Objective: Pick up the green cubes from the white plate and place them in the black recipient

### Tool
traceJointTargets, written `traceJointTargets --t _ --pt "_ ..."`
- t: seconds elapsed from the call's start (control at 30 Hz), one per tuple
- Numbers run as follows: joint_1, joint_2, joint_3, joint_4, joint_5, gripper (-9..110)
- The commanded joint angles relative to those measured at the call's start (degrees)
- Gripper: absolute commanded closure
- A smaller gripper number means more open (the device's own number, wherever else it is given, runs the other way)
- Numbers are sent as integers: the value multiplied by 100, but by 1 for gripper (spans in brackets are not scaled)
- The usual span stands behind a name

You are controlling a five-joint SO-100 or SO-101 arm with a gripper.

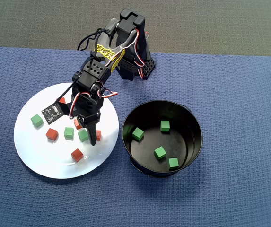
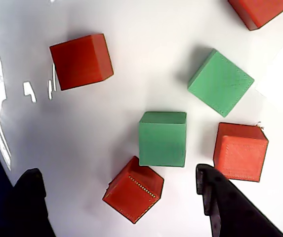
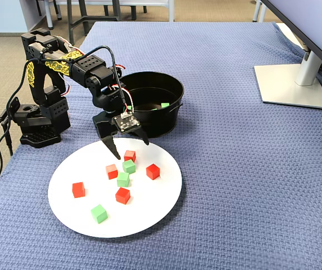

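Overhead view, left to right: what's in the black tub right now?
Four green cubes in the black tub: the leftmost cube → lower middle cube → upper cube → the rightmost cube, near the bottom wall.

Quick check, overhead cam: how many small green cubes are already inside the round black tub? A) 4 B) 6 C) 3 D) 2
A: four small matte green cubes lie on the flat bottom of the round glossy black tub in the overhead view, while three more remain on the large round white plate.
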Motion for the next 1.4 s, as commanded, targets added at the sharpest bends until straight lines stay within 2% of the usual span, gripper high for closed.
traceJointTargets --t 0.0,0.97,1.37 --pt "70 88 -185 -97 -167 68" --pt "193 -923 -615 -536 413 71" --pt "141 -1178 -677 -624 413 78"
